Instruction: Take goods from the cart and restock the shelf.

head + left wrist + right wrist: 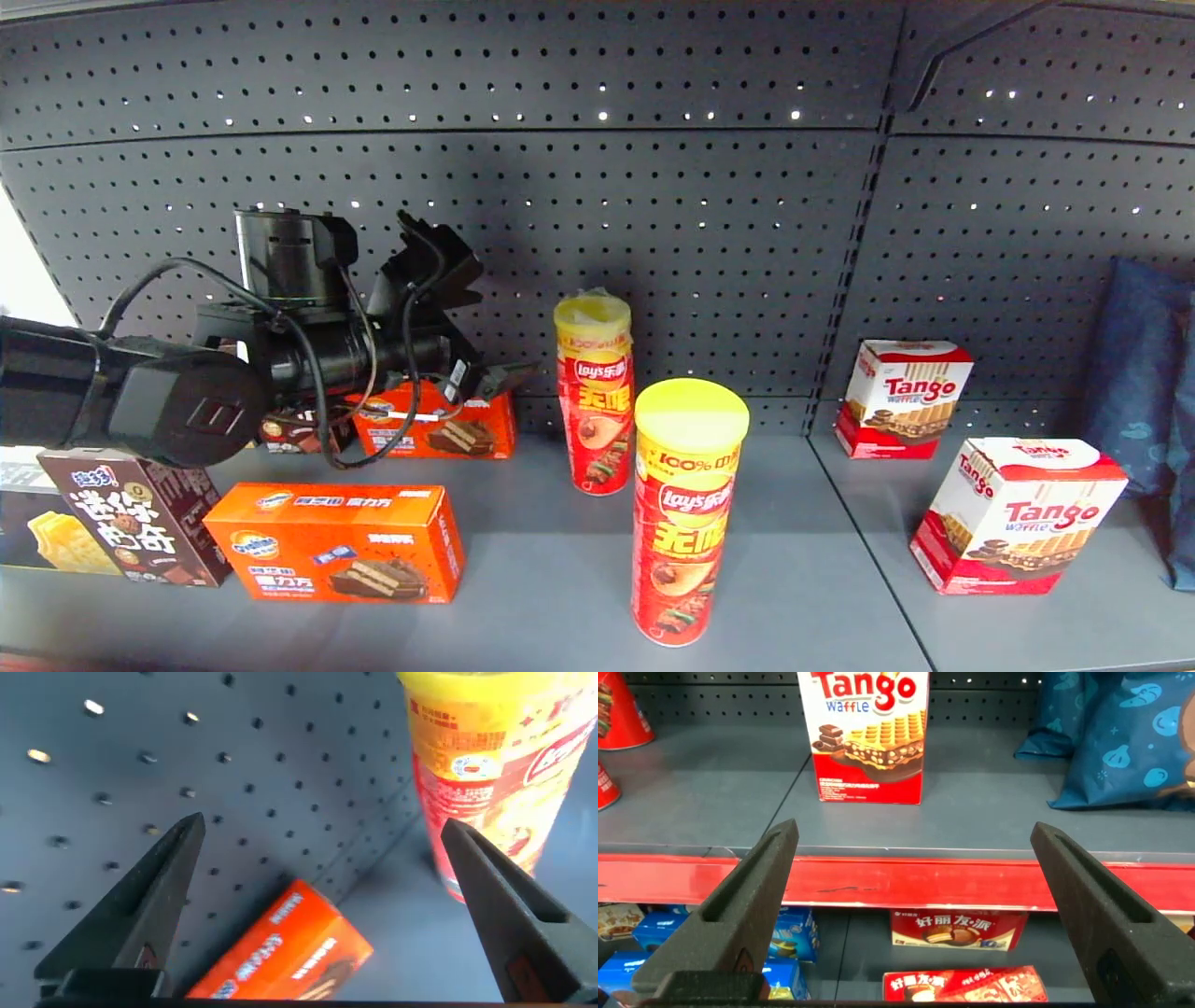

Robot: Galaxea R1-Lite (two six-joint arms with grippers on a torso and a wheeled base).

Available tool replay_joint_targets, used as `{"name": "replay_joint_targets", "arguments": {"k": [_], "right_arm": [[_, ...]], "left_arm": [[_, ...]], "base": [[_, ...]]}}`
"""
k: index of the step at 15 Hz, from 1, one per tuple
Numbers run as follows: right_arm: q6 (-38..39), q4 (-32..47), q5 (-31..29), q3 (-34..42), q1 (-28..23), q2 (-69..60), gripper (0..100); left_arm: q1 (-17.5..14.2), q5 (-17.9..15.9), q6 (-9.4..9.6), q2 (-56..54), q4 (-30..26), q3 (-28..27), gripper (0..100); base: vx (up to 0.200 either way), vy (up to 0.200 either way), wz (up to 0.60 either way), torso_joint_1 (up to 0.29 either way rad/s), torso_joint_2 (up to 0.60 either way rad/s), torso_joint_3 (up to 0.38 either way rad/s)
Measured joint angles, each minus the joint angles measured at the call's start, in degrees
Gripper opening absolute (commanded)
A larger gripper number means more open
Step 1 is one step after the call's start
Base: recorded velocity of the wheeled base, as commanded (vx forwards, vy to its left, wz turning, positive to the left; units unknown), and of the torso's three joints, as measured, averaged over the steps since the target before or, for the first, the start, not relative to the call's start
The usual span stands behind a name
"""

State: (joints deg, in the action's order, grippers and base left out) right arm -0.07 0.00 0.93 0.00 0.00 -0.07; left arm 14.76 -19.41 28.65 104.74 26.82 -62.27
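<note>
**Shelf goods stand in rows; both claws are empty**

Shelf [541, 569] stock is already well along. Taking the rear chip can [594, 392] as the mark, the front chip can [689, 509] stands just before it. A rear orange box [471, 431] lies beside it on the robot's left, with a front orange box [336, 541] nearer the edge. Two waffle boxes [901, 397] sit well off to its right.

The left gripper [485, 327] hangs over the rear orange box, near the can on its left. From the wrist, its jaws are spread wide with nothing between them. The right gripper [915, 829] is splayed just as wide and bare. It faces the shelf's red front lip [906, 882], on the waffle-box side of the can.

I judge that a placing step is finished or nearly so. With neither claw carrying anything, the next move would be to draw the left arm back without knocking the can, then fetch another item from the cart.

The left arm and its cables cover much of the rear orange box. Small packs behind them are too hidden to name. A brown box [140, 513], far to the can's left, has a neighbour cut off by the edge. The blue bags [1144, 373], beyond the waffle boxes, are cut off too.
</note>
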Motion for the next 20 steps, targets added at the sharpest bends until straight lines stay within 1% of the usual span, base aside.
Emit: {"name": "replay_joint_targets", "arguments": {"k": [4,6,8,9,10,11,15,20], "right_arm": [[0.0,0.0,0.0,0.0,0.0,0.0,100],[0.0,0.0,0.0,0.0,0.0,0.0,100],[0.0,0.0,0.0,0.0,0.0,0.0,100],[0.0,0.0,0.0,0.0,0.0,0.0,100],[0.0,0.0,0.0,0.0,0.0,0.0,100],[0.0,0.0,0.0,0.0,0.0,0.0,100],[0.0,0.0,0.0,0.0,0.0,0.0,100],[0.0,0.0,0.0,0.0,0.0,0.0,100]], "left_arm": [[-0.2,1.6,0.11,0.1,0.3,-0.7,100],[-0.2,2.1,0.68,0.5,0.8,-1.2,100],[0.0,3.1,1.95,0.9,0.8,-1.1,100],[0.0,3.2,2.17,1.1,0.8,-1.1,100],[0.1,3.4,3.29,1.3,0.8,-1.1,100],[0.1,3.6,3.78,1.5,0.8,-1.1,100],[0.9,4.1,7.53,3.1,0.2,-1.2,100],[3.0,4.1,9.75,5.1,0.0,-0.8,100]], "base": [[0.000,0.000,0.00,0.000,0.00,0.000],[0.000,0.000,0.00,0.000,0.00,0.000],[0.000,0.000,0.00,0.000,0.00,0.000],[0.000,0.000,0.00,0.000,0.00,0.000],[0.000,0.000,0.00,0.000,0.00,0.000],[0.000,0.000,0.00,0.000,0.00,0.000],[0.000,0.000,0.00,0.000,0.00,0.000],[0.000,0.000,0.00,0.000,0.00,0.000]]}}
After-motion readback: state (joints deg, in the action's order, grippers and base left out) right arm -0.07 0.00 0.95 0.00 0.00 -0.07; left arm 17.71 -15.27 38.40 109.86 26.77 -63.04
